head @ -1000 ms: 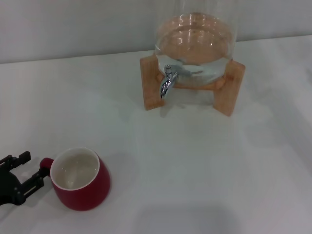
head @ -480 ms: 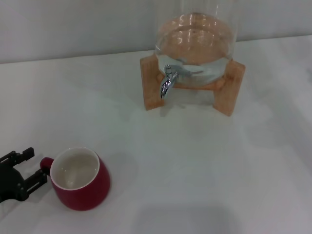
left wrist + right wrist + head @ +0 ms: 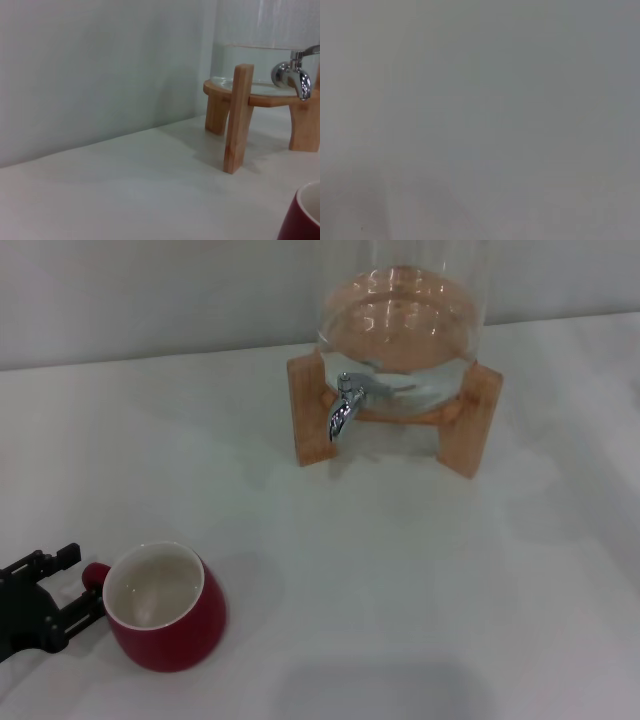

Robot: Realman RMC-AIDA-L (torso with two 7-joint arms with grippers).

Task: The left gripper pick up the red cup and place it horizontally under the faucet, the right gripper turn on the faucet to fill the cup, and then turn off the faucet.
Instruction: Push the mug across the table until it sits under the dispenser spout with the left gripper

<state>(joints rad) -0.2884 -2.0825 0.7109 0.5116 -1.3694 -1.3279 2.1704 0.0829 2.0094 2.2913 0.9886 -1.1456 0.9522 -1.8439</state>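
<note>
Glossy, pot-bellied red cup (image 3: pixel 165 607), white inside, stands upright; the left claw (image 3: pixel 75 584) gapes open astride its handle, gripping nothing.

My left gripper (image 3: pixel 72 583) sits low beside the red cup (image 3: pixel 165 608), jaws parted around its handle, not yet closed on it.

soft, even, diffuse light; faint shadows beside the wooden stand (image 3: pixel 312 430); glints on the faucet (image 3: pixel 345 405); right wrist view featureless grey.
</note>
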